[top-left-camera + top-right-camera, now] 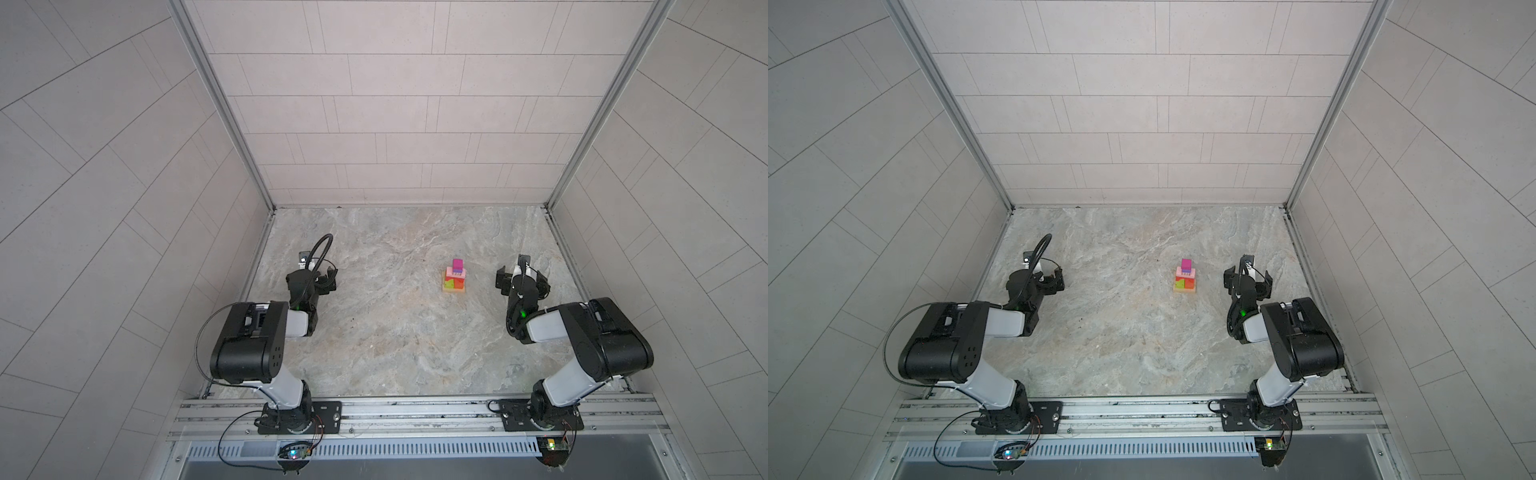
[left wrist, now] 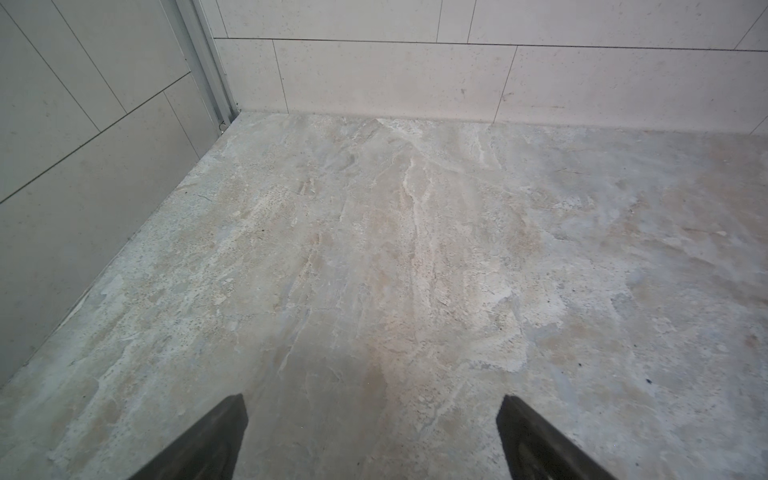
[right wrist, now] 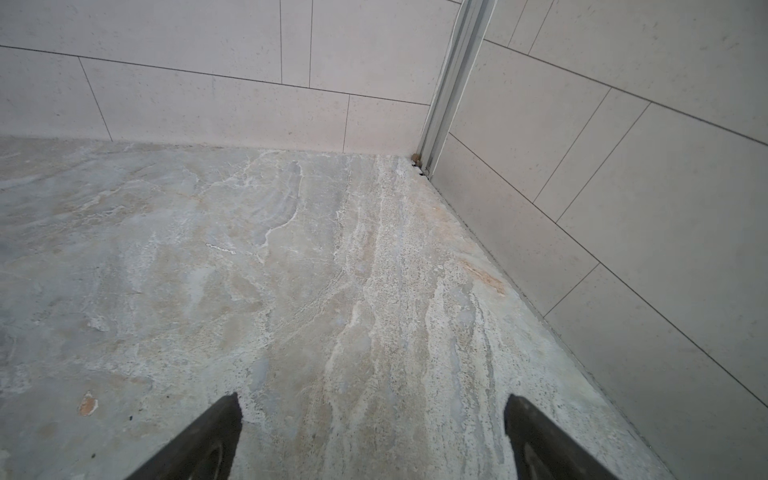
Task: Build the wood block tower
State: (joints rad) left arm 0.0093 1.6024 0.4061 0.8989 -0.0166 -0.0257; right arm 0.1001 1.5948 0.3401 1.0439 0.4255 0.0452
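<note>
- Aluminium mounting rail [image 1: 415, 409]: runs along the near edge of the tabletop and carries both arm bases, set well apart.
- Left gripper [image 1: 320, 282]: on the left side of the tabletop, jaws spread wide with nothing held. In the left wrist view [image 2: 372, 411] only bare marble shows between the two dark fingertips [image 2: 230, 424]. It is well apart from the tower.
- Right gripper [image 1: 521, 279]: on the right side, jaws likewise wide and empty. The right wrist view [image 3: 372, 411] shows bare surface and the far right corner of the enclosure. It is near the tower without touching it.
- Wood block tower [image 1: 454, 278]: stands upright right of centre in both top views [image 1: 1185, 277], between the two grippers and closer to the right one.
  - tan base [image 1: 454, 291] at the bottom
  - lime green block [image 1: 448, 284] and orange block [image 1: 459, 283] side by side above it
  - pink block [image 1: 451, 272] over those
  - magenta cube [image 1: 457, 263] on top
- Tabletop [image 1: 395, 332]: grey-beige marble pattern.
- Tiled walls [image 1: 395, 104]: pale, closing in three sides.
</note>
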